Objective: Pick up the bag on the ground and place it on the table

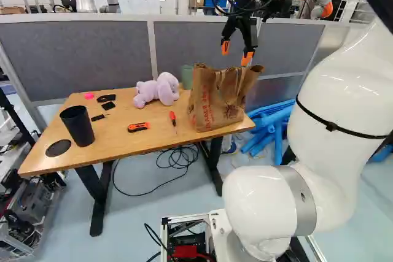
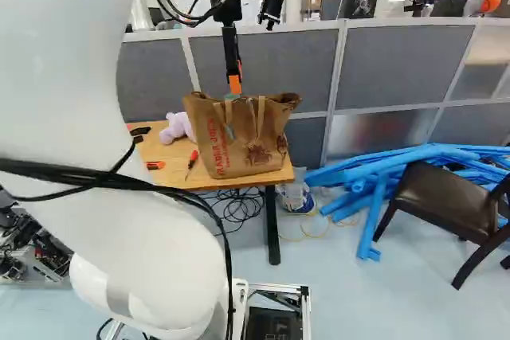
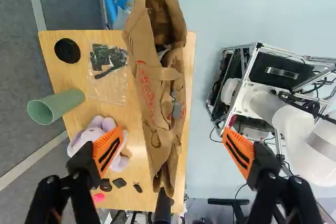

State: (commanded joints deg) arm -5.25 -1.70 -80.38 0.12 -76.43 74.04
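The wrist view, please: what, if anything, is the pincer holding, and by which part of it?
Nothing is held: the pincer is open, its fingers wide apart above the brown bag on the table.

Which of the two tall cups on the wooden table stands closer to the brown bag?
The pale green cylindrical cup, partly hidden behind the bag in the left base view; the black tapered cup stands towards the table's other end.
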